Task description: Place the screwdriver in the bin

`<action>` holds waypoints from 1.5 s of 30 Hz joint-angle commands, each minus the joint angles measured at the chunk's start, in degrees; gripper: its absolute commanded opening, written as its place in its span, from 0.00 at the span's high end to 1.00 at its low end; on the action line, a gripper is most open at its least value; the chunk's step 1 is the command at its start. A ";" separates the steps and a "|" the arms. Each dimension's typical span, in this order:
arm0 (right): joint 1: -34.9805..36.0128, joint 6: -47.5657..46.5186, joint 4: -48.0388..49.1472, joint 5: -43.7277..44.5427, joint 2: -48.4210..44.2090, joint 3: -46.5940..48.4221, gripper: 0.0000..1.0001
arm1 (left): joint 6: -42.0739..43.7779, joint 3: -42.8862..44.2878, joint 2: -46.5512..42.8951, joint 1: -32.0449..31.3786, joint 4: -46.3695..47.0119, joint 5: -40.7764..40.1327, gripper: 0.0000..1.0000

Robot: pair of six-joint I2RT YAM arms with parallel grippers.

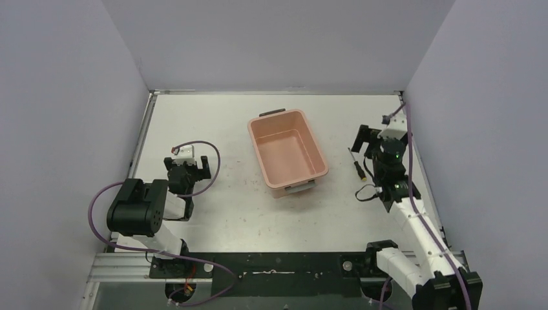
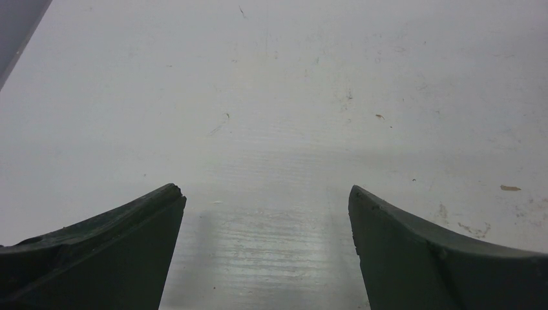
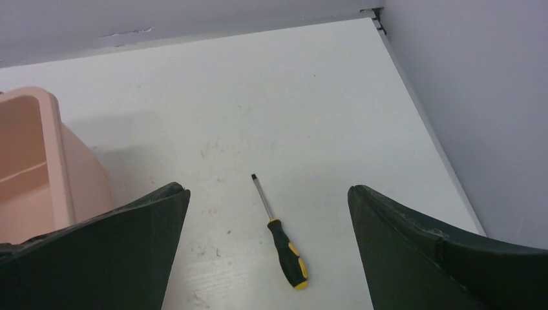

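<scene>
Salmon-pink plastic, the bin (image 1: 319, 155) stands near the middle of the white counter (image 1: 226, 129). The screwdriver (image 3: 278, 229) lies flat on the counter near its right side, not touching it, with the shaft pointing toward the far wall and the black, yellow-ended handle nearer the arms. The right hand (image 3: 266, 190) hangs above the screwdriver, fingers spread wide and holding nothing, while the left hand (image 2: 266, 190) is likewise spread over the counter, well left of the bin.
</scene>
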 commanded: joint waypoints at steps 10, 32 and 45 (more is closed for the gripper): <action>-5.77 -6.18 -26.00 -10.53 37.11 27.82 0.00 | 0.38 1.42 -0.21 0.28 3.39 -0.11 0.03; -6.65 -6.60 -30.10 -15.46 50.29 27.07 1.00 | 0.39 1.40 -0.22 0.28 3.38 -0.11 0.03; -6.60 -4.00 -55.21 -11.31 38.70 52.05 1.00 | 0.34 1.40 -0.16 0.28 3.35 -0.12 0.03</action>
